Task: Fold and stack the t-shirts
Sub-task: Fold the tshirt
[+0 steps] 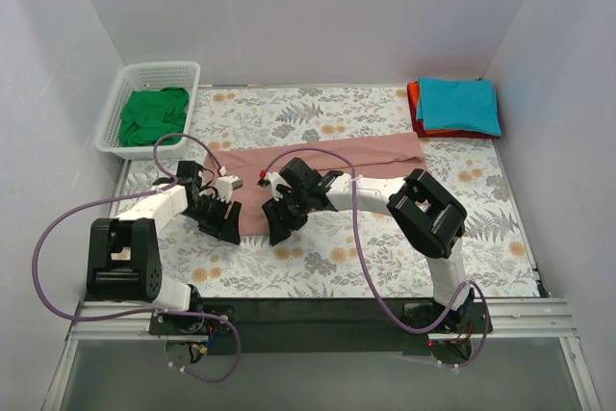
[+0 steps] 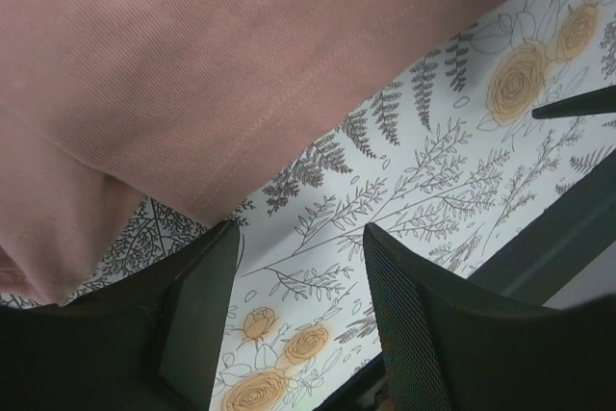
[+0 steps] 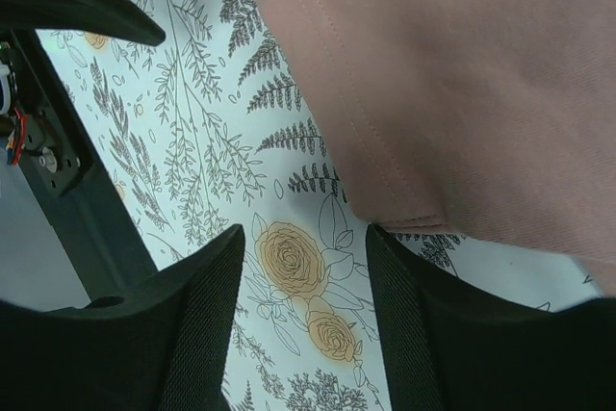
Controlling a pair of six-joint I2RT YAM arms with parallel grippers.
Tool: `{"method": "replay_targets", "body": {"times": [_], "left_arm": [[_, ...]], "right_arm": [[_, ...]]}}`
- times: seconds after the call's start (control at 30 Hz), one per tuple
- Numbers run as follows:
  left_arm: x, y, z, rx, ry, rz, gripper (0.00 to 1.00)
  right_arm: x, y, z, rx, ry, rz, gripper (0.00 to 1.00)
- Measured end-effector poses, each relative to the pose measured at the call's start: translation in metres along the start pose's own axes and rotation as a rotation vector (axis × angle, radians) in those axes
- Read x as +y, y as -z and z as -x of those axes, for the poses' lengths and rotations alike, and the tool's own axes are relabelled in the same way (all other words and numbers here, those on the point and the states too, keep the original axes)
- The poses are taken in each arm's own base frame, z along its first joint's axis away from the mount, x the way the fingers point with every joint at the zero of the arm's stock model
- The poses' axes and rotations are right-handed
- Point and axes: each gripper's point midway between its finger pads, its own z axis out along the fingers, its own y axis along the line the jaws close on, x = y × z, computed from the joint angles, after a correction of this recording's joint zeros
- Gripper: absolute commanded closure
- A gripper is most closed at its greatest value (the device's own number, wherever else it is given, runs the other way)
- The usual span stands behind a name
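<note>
A dusty-pink t-shirt (image 1: 327,163) lies flat across the middle of the floral cloth, plain side up. Its hem shows in the left wrist view (image 2: 241,74) and in the right wrist view (image 3: 462,84). My left gripper (image 1: 228,225) is open and empty just over the cloth at the shirt's near left corner. My right gripper (image 1: 281,226) is open and empty beside the near hem, close to the left gripper. A teal t-shirt (image 1: 458,105) lies folded on a red-orange one (image 1: 416,103) at the back right. A green t-shirt (image 1: 152,115) is bunched in the basket.
A white mesh basket (image 1: 125,84) stands at the back left. The floral table cloth (image 1: 385,257) covers the table. White walls close in the left, back and right sides. The two grippers stand close together near the front middle.
</note>
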Motion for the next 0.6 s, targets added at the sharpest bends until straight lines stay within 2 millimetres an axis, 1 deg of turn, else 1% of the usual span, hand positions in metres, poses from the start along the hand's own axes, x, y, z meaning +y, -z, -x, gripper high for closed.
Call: {"method": "replay_targets", "body": {"times": [0.23, 0.33, 0.5, 0.6], "left_arm": [[0.003, -0.002, 0.008, -0.04, 0.015, 0.019, 0.45], [0.004, -0.002, 0.009, -0.056, 0.011, 0.029, 0.47], [0.007, -0.003, 0.013, -0.071, 0.011, 0.039, 0.49], [0.008, -0.003, 0.015, -0.076, 0.012, 0.043, 0.5]], "right_arm": [[-0.011, 0.0, 0.005, -0.034, -0.055, -0.085, 0.46], [-0.02, 0.003, 0.009, -0.055, -0.074, -0.147, 0.54], [-0.032, 0.006, 0.012, -0.079, -0.093, -0.224, 0.55], [-0.036, 0.007, 0.013, -0.089, -0.104, -0.248, 0.55]]}}
